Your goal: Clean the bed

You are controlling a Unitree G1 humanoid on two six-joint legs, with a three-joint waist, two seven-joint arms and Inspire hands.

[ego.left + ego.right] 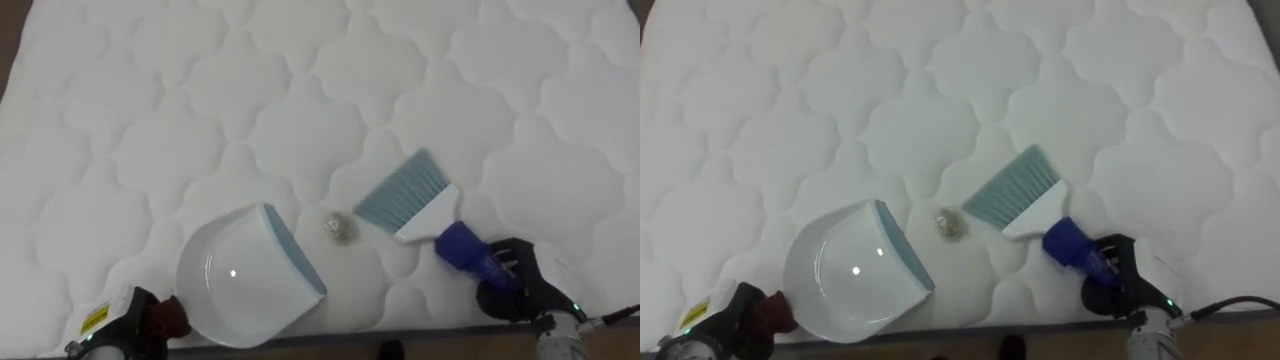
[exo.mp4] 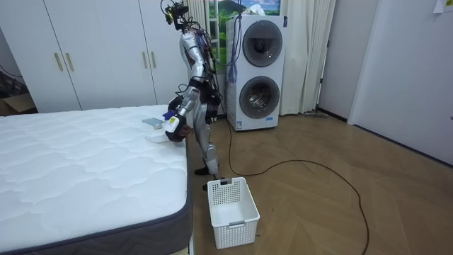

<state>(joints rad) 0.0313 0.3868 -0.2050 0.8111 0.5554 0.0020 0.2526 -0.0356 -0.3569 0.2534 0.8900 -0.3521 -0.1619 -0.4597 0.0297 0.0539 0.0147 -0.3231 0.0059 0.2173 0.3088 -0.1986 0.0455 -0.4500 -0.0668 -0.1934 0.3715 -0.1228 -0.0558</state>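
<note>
Fingers of the right hand (image 1: 515, 285) curl round the hand brush (image 1: 410, 195); those of the left hand (image 1: 143, 316), round the dustpan's handle. Near the mattress (image 1: 200, 100) edge lie the dustpan (image 1: 235, 275) left, brush right, a small scrap (image 1: 340, 228) between. Grasping step, I judge: the right hand is just closing on the brush.

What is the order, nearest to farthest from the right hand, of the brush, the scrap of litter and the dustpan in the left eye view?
1. Brush, its blue handle held in the right hand, lower right.
2. Scrap of litter, on the mattress, left of the brush.
3. Dustpan, farthest left, by the mattress's near edge.
</note>
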